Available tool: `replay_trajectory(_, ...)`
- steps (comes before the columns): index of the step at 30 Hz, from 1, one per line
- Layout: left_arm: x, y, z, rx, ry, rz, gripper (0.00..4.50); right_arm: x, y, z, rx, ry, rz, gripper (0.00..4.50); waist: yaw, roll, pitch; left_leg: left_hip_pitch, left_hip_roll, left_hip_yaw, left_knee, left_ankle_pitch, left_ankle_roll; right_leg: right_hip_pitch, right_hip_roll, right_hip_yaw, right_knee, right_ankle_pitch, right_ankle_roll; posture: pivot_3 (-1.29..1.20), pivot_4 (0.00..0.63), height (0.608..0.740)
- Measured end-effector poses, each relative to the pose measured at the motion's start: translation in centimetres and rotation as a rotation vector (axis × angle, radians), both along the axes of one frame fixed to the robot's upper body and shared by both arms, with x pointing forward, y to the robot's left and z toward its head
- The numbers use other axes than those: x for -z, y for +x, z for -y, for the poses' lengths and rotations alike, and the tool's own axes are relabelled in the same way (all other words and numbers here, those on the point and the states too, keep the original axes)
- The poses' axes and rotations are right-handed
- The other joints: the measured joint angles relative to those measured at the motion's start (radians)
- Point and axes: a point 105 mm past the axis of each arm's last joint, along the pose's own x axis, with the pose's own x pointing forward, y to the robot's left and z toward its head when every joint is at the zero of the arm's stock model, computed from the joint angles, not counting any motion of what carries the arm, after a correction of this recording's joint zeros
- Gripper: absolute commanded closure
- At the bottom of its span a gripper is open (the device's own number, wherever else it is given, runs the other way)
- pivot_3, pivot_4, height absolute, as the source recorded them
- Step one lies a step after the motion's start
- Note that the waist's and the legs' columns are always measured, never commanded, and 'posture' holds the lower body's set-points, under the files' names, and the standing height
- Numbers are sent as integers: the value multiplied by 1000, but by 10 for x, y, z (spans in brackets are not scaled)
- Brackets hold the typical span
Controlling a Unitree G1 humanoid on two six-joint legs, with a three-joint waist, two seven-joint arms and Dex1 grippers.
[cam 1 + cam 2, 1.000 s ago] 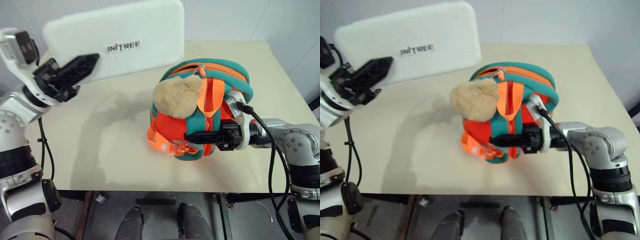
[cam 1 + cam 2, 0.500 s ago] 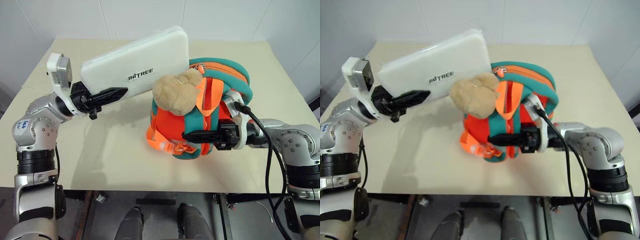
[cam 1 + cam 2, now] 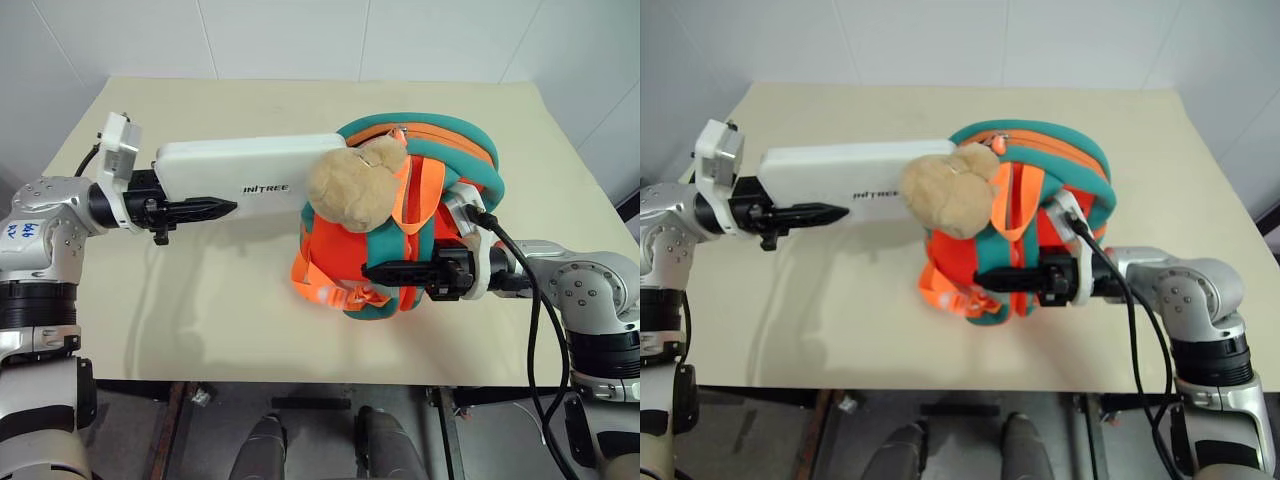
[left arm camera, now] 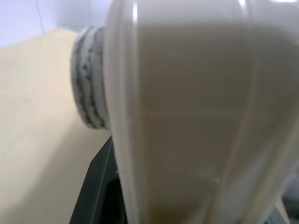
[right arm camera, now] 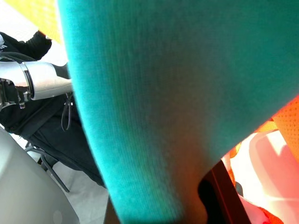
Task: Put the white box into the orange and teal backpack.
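- The left claw [image 3: 205, 209] is clamped on the left end of the box [image 3: 240, 172], holding it above the table [image 3: 220, 300].
- The box lies level, its long axis left to right; its right end is hidden behind the plush toy [image 3: 350, 185], at the backpack [image 3: 420, 240].
- The right claw [image 3: 385, 272] is closed on a teal strap at the backpack's near side.
- The opening lies to the right of the box, so the left arm should push rightward, I think.

Silver arms w/ black fingers [image 3: 205, 208], black cables.

A cream tabletop [image 3: 250, 300] stands against white tiled walls [image 3: 280, 40], with grey floor [image 3: 320, 420] below its near edge.
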Motion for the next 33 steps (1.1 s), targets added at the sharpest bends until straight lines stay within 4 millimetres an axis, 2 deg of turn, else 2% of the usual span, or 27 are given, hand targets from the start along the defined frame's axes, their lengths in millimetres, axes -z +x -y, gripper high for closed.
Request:
replay_trajectory(3,5,3,13,43,21,-5,3112,0,0,-1,-1,4,-2,4374,1,0,0,0,0,0,0,0,0,0,0,0,0,0,0,0,150,740)
replay_trajectory(6,6,7,36,112,25,-10,3112,1,0,-3,-5,11,-3,4374,3,0,0,-1,0,0,1,0,0,0,0,0,1,0,0,0,150,740)
replay_trajectory(10,-3,13,54,165,50,-12,3112,1,0,-2,-4,11,-3,4374,-1,0,0,-1,0,0,0,0,0,-1,0,0,0,0,1,0,150,740)
replay_trajectory(15,-23,23,91,233,77,44,3112,1,0,-6,-13,23,-1,4374,-1,0,0,-1,0,0,0,0,0,0,0,0,0,0,1,0,150,740)
replay_trajectory(22,-9,27,120,262,176,-4,3112,2,0,-9,-19,34,-2,4374,1,0,0,-2,-1,0,1,0,0,-1,0,0,3,0,1,0,150,740)
replay_trajectory(26,-2,27,140,262,264,23,3112,2,1,-10,-15,35,-2,4374,1,0,0,-2,-1,0,1,0,0,-1,0,0,2,0,1,0,150,740)
replay_trajectory(29,4,27,159,264,274,27,3112,2,2,-12,-9,45,5,4374,2,0,0,-2,-1,0,1,0,0,-1,0,0,1,0,1,0,150,740)
replay_trajectory(31,6,28,165,253,280,28,3112,3,2,-12,-1,45,6,4374,2,0,0,-2,-1,0,1,0,0,-1,0,0,1,0,1,0,150,740)
replay_trajectory(33,7,27,171,257,291,40,2412,3,2,-13,-3,53,5,4374,2,0,0,-2,-1,0,1,0,0,-1,0,0,1,0,1,0,150,740)
